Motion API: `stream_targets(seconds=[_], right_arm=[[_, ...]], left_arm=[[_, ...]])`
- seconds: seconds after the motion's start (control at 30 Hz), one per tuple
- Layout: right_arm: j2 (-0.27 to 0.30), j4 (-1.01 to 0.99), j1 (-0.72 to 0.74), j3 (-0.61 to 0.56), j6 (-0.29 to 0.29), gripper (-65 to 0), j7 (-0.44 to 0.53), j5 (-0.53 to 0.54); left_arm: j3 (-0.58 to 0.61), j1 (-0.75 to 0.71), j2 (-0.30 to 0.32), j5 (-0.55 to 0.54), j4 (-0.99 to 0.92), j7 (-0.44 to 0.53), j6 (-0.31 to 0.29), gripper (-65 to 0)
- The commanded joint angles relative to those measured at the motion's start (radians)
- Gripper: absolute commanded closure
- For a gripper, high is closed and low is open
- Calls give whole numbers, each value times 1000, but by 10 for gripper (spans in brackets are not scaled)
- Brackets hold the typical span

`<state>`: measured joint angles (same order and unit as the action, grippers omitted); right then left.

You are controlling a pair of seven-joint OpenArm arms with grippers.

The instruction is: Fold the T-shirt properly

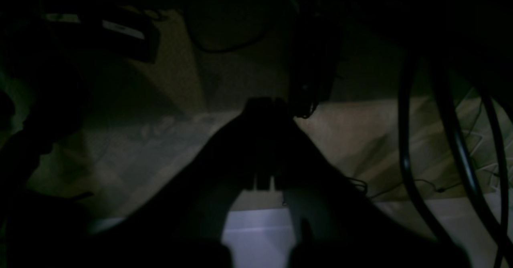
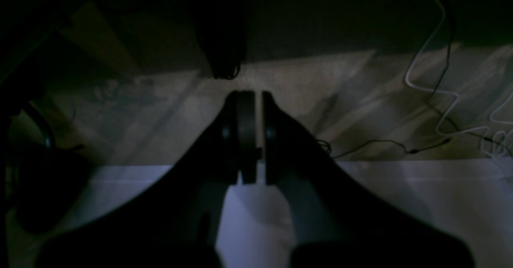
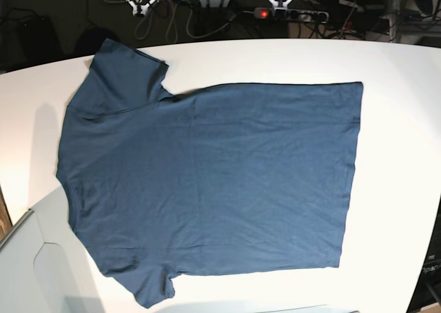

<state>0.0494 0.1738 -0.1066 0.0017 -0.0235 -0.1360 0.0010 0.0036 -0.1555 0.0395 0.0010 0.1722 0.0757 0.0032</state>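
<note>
The T-shirt [image 3: 207,182] lies flat across my white counter [image 3: 400,72], neck end toward the base view's left. My left end effector [image 1: 262,107] and right end effector [image 2: 250,99] have their fingers together on nothing. Cables [image 2: 437,91] trail on the floor beyond.

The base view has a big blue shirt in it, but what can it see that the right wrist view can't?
Only the base view shows the T-shirt, spread flat on the white table, with a power strip behind. Only the right wrist view shows the right hand up close, nearly closed and holding nothing, above a dim floor with a white cable. Both show some of the white table.
</note>
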Motion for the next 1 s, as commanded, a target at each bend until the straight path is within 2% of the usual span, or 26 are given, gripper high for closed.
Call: stream_targets(seconds=[0.0,0.17,0.53,0.83,0.97], right_arm=[[4,17,-8,1,21,0,-3,-3],[20,92,-58,1,21,0,-7,-3],[23,352,-256,1,21,0,-9,-3],[83,749,-502,1,21,0,-11,-3],[88,961,-614,7,21,0,-32,-3]], left_arm=[[2,-9,1,3,3,2,-2,0],[2,-34,26,0,45,3,-2,0],[-6,-224,66,-6,349,2,-2,0],[-9,-448,124,-9,723,2,-2,0],[-6,-560,164,-92,921,2,-2,0]])
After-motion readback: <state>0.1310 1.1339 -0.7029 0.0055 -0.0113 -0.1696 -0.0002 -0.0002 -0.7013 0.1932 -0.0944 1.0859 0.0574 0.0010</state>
